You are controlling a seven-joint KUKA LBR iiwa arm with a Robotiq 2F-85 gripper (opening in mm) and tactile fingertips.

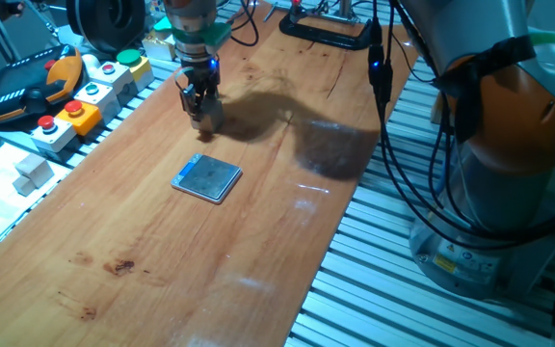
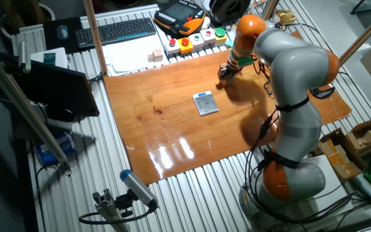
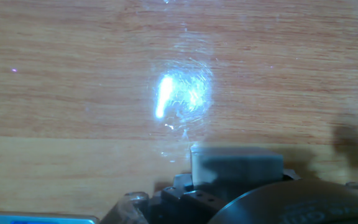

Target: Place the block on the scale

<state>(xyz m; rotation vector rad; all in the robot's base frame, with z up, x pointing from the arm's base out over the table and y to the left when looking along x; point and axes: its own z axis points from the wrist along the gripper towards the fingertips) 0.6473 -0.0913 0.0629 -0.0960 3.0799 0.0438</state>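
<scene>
The block (image 1: pixel 209 118) is a small pale cube on the wooden table (image 1: pixel 162 251), beyond the scale. In the hand view the block (image 3: pixel 236 167) sits in shadow at the bottom, with dark finger parts (image 3: pixel 180 184) tight against its sides. My gripper (image 1: pixel 201 108) is down at table level and looks shut on the block; it also shows in the other fixed view (image 2: pixel 226 71). The scale (image 1: pixel 207 178) is a thin square with a grey-blue top, lying flat nearer the table's middle (image 2: pixel 205 103), with nothing on it.
Button boxes (image 1: pixel 70 120) with coloured buttons line the table's left edge, beside an orange-black pendant (image 1: pixel 27 87). A whitish cube (image 1: pixel 34 172) rests off the board at the left. A black clamp (image 1: pixel 326 29) sits at the far end. Cables (image 1: pixel 383 116) hang by the arm.
</scene>
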